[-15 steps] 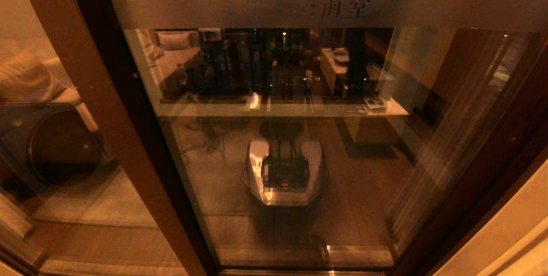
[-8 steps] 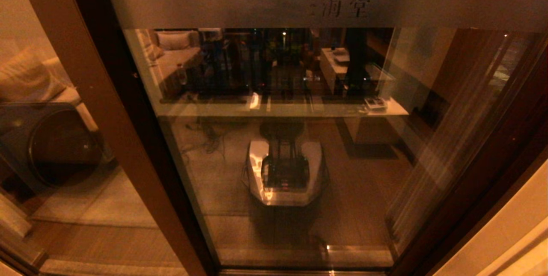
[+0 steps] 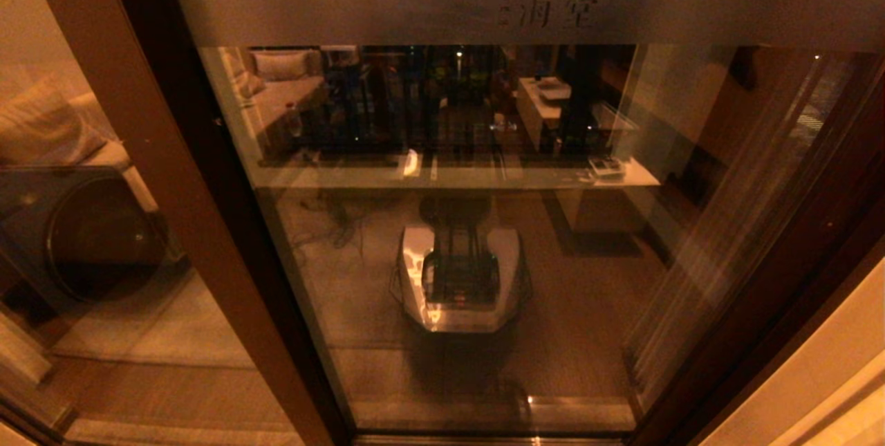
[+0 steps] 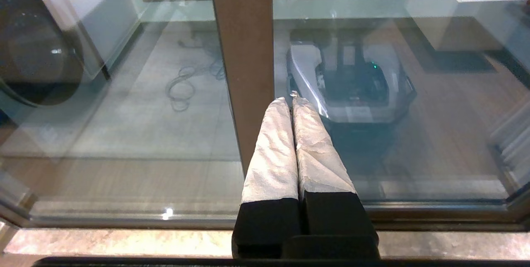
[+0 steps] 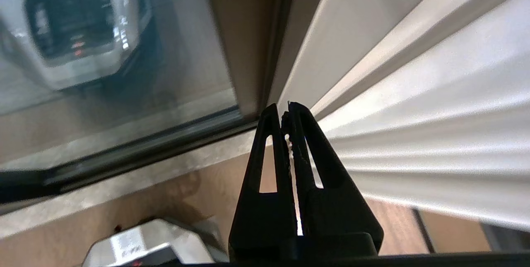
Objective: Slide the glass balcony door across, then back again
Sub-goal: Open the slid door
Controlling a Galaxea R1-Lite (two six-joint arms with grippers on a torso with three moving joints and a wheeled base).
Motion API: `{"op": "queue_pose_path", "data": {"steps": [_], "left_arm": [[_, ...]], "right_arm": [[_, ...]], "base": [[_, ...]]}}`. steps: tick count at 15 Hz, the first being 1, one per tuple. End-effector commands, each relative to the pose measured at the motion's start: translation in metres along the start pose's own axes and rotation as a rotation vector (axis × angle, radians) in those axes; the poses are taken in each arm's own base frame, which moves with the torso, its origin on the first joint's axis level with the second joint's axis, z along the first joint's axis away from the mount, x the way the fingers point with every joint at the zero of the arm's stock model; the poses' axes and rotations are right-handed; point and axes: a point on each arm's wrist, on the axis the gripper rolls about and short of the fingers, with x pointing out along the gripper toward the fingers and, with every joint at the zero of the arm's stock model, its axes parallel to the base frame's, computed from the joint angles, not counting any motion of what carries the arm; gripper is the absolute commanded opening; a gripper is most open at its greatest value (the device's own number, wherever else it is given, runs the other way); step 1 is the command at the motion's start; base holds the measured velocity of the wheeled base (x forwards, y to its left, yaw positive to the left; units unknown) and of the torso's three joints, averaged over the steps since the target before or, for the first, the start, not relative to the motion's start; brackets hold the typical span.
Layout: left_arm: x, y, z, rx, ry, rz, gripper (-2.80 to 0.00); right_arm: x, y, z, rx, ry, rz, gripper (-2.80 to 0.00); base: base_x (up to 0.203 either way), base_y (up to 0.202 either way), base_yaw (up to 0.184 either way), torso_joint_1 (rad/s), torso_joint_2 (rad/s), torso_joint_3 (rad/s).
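The glass balcony door (image 3: 484, 238) fills the head view, its frosted band (image 3: 484, 10) with etched characters running across near the top and its dark reddish-brown stile (image 3: 200, 176) slanting down on the robot's left, beside a wide brown post (image 3: 138, 176). On the robot's right the door's other edge meets a dark frame (image 3: 795, 259), so the panel appears to stand fully across the opening. No arm shows in the head view. In the left wrist view the left gripper (image 4: 293, 99) hangs low in front of the glass just beside the brown post (image 4: 244, 51), its paper-wrapped fingers (image 4: 273, 151) pressed together on nothing and not touching the door as far as can be seen. In the right wrist view the right gripper (image 5: 285, 111) sits near the floor track by the right-hand frame (image 5: 248, 31) and a pale curtain (image 5: 414, 93), its black fingers (image 5: 269, 155) likewise clenched and empty. Reflected in the glass is the robot's own white base (image 3: 460, 280). My judgement is that no slide is under way: neither arm is engaged with the door, so this is either the approach before the first push or the rest after the return. If the first, an arm needs to rise to the stile, find the handle slot or frame edge, which I cannot make out here, and press sideways along the track.
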Motion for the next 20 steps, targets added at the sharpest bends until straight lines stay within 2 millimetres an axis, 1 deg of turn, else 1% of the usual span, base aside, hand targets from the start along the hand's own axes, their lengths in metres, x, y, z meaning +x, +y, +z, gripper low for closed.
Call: {"op": "queue_pose_path", "data": {"steps": [1,2,5,6,8,11,13,14,16,20], "left_arm": [[0.0,0.0,0.0,0.0,0.002,0.0,-2.8],[0.0,0.0,0.0,0.0,0.002,0.0,-2.8],[0.0,0.0,0.0,0.0,0.002,0.0,-2.8],[0.0,0.0,0.0,0.0,0.002,0.0,-2.8],[0.0,0.0,0.0,0.0,0.002,0.0,-2.8],[0.0,0.0,0.0,0.0,0.002,0.0,-2.8],[0.0,0.0,0.0,0.0,0.002,0.0,-2.8],[0.0,0.0,0.0,0.0,0.002,0.0,-2.8],[0.0,0.0,0.0,0.0,0.001,0.0,-2.8],[0.0,0.0,0.0,-0.001,0.0,0.0,-2.8]], "right_arm": [[0.02,-0.01,0.005,0.011,0.026,0.005,-2.8],[0.023,-0.012,0.009,0.009,0.021,0.011,-2.8],[0.036,-0.006,0.018,-0.014,0.016,0.052,-2.8],[0.039,-0.006,0.021,-0.02,0.012,0.056,0.0],[0.044,-0.006,0.026,-0.03,-0.01,0.06,0.0],[0.058,-0.007,0.027,-0.028,-0.013,0.07,0.0],[0.066,0.0,0.021,-0.028,0.014,0.12,0.0],[0.069,0.005,0.02,-0.028,0.015,0.173,0.0],[0.074,0.01,0.02,-0.035,0.017,0.213,0.0],[0.097,0.007,0.027,-0.057,-0.042,0.269,0.0]], "base": [[0.0,0.0,0.0,0.0,0.0,0.0],[0.0,0.0,0.0,0.0,0.0,0.0],[0.0,0.0,0.0,0.0,0.0,0.0],[0.0,0.0,0.0,0.0,0.0,0.0],[0.0,0.0,0.0,0.0,0.0,0.0],[0.0,0.0,0.0,0.0,0.0,0.0],[0.0,0.0,0.0,0.0,0.0,0.0],[0.0,0.0,0.0,0.0,0.0,0.0],[0.0,0.0,0.0,0.0,0.0,0.0],[0.0,0.0,0.0,0.0,0.0,0.0]]}}
